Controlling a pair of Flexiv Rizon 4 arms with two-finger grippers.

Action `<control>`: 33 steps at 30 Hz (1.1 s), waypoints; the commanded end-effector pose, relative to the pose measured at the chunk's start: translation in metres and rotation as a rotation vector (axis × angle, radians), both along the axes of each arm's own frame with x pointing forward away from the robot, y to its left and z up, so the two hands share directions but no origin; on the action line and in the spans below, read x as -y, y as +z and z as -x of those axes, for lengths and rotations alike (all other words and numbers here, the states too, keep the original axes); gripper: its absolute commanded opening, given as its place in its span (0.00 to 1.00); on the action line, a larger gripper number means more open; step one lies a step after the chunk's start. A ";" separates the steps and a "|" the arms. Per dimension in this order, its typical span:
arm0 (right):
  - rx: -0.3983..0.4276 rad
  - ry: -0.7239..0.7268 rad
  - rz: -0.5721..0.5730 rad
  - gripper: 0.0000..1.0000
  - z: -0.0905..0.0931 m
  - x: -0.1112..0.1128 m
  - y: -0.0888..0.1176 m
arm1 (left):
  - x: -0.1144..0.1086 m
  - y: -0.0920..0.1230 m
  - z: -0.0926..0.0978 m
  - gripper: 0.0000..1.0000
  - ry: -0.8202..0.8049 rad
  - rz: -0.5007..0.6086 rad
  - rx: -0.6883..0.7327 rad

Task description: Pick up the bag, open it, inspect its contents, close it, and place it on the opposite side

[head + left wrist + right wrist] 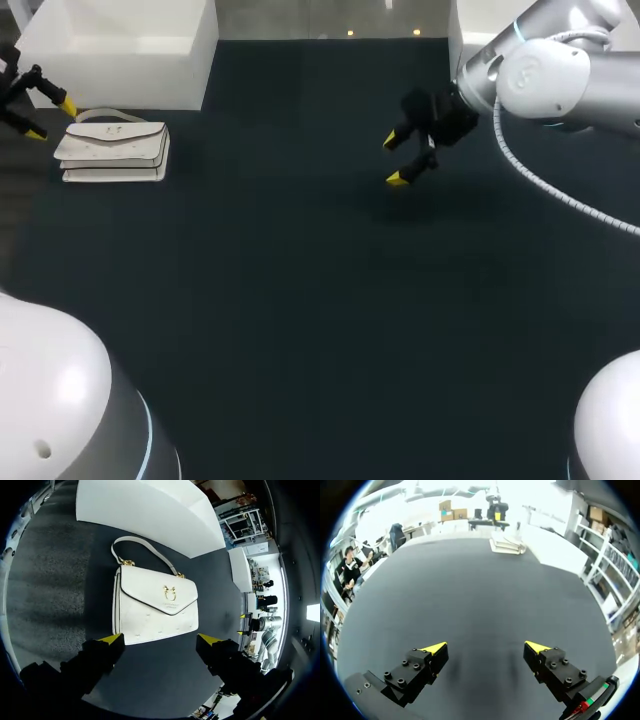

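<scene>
A white handbag (113, 150) with a gold clasp lies flat and closed on the dark table at the far left, its strap (142, 547) looping out behind it. My left gripper (50, 118) hovers just beside the bag's left end, open, with nothing between its fingers. In the left wrist view the bag (155, 605) lies just ahead of the open left gripper (162, 640). My right gripper (397, 160) hangs open over the table's far middle, well away from the bag. From the right wrist, the bag (507, 545) is small and far ahead of the empty right gripper (486, 647).
A large white box (125, 50) stands at the table's back left, right behind the bag. A second white block (470, 30) sits at the back right beside my right arm. Dark table (320, 330) stretches across the middle and front.
</scene>
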State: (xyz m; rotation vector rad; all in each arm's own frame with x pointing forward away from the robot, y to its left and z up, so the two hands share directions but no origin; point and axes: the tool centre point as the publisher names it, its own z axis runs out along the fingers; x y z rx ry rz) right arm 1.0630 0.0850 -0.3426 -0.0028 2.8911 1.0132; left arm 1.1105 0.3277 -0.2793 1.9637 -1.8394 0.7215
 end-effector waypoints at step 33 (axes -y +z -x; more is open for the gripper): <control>-0.003 0.002 -0.001 1.00 -0.001 0.000 0.000 | -0.030 -0.062 -0.040 0.62 0.060 0.301 0.019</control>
